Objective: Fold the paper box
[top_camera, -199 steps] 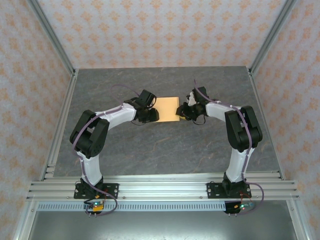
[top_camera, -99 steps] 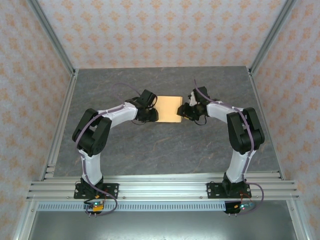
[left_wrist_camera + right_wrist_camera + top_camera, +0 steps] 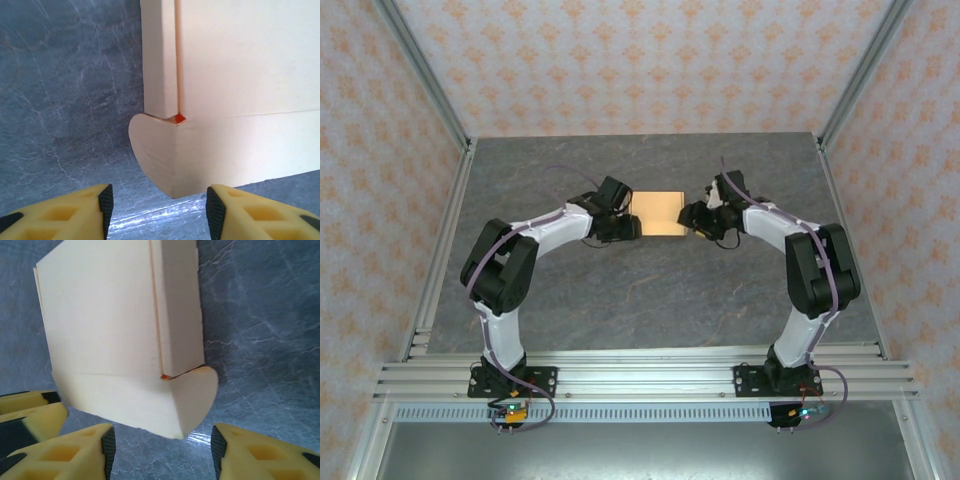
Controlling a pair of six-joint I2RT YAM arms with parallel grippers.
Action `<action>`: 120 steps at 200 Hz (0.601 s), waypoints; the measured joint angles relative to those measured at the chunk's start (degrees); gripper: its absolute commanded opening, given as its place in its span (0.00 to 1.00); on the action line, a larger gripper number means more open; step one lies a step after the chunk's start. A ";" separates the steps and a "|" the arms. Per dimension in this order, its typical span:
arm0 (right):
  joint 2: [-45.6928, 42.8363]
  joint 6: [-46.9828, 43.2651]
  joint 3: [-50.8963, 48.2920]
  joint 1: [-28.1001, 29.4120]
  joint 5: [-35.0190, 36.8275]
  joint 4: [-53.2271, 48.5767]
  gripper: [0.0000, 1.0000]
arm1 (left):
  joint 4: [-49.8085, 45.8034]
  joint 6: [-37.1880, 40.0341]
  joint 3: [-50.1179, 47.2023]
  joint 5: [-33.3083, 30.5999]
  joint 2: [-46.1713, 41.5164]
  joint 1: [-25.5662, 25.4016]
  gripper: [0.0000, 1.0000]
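Observation:
The paper box (image 3: 657, 213) is light tan cardboard and stands closed at mid-table, its front flap not tucked in. My left gripper (image 3: 629, 229) sits at its near-left corner and my right gripper (image 3: 691, 219) at its near-right corner. In the left wrist view the box (image 3: 240, 75) has a rounded corner flap (image 3: 167, 157) that stops just ahead of my open left gripper (image 3: 161, 210), touching neither pad. In the right wrist view the box (image 3: 105, 320) ends in a rounded flap (image 3: 197, 397) just ahead of my open right gripper (image 3: 163, 452), which holds nothing.
Grey marbled tabletop (image 3: 650, 290) surrounds the box. Patterned walls with metal frame posts (image 3: 425, 85) enclose the cell on three sides. A yellow finger of the left gripper (image 3: 27, 415) shows at the lower left of the right wrist view.
Both grippers have opened, and the right one has drawn slightly back from the box's near corner. The right arm has swung a little to the right. The box lies in about the same place.

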 measured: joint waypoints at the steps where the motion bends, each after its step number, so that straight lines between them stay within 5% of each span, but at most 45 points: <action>1: 0.00 -0.02 0.00 -0.07 -0.02 0.02 0.55 | 0.00 0.00 0.00 0.00 -0.15 0.04 0.57; 52: 0.20 1.97 0.00 -3.30 -1.70 1.99 0.56 | 2.19 -1.73 0.11 1.44 -1.53 4.35 0.61; 120: 7.82 7.41 0.28 -3.54 -6.97 9.31 0.56 | 6.86 -4.55 4.76 6.14 6.54 5.64 0.54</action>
